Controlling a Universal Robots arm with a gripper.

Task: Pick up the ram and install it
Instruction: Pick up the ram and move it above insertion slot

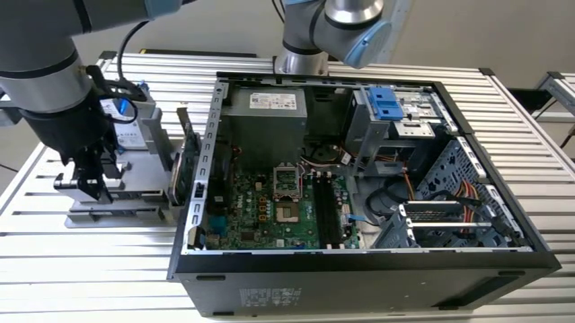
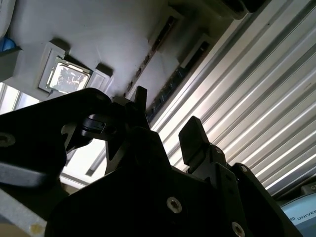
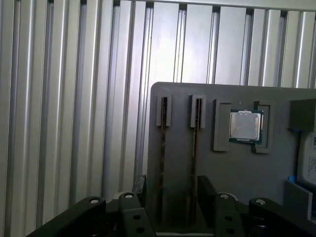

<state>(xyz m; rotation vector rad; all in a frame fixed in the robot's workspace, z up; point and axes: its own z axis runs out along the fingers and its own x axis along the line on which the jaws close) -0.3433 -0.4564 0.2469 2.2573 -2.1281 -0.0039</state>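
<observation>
While the slatted metal table [image 1: 90, 269] carries the whole setup, the open computer case [image 1: 359, 276] takes up most of it, lying on its side with the mainboard exposed. The robot arm [image 1: 45, 87] stands at the exterior view's left and reaches down beside the case. Under it sits a gray parts fixture [image 1: 134, 178] [image 3: 237, 173], just beside the case wall. The fixture holds a silver hard drive [image 1: 124, 134] with blue clips. A green expansion card [image 1: 184, 168] stands on edge between the fixture and the case.

The gripper [image 1: 85, 185] [image 3: 173, 182] [image 2: 168, 108] hangs low over the fixture. Its two dark fingers [image 3: 140, 185] are spread wide and hold nothing.

The ram [image 3: 163, 148] [image 2: 182, 74] stands on edge in a narrow slot of the fixture, on the side nearer the fixture's border. In both wrist views it lies in line with the gap between the fingers, and no finger touches it. A second slot [image 3: 195, 148] runs parallel just beside it, also showing a thin edge. That edge is another stick. A square processor chip [image 3: 245, 126] [image 2: 69, 78] rests in a recess beyond the second slot.
</observation>
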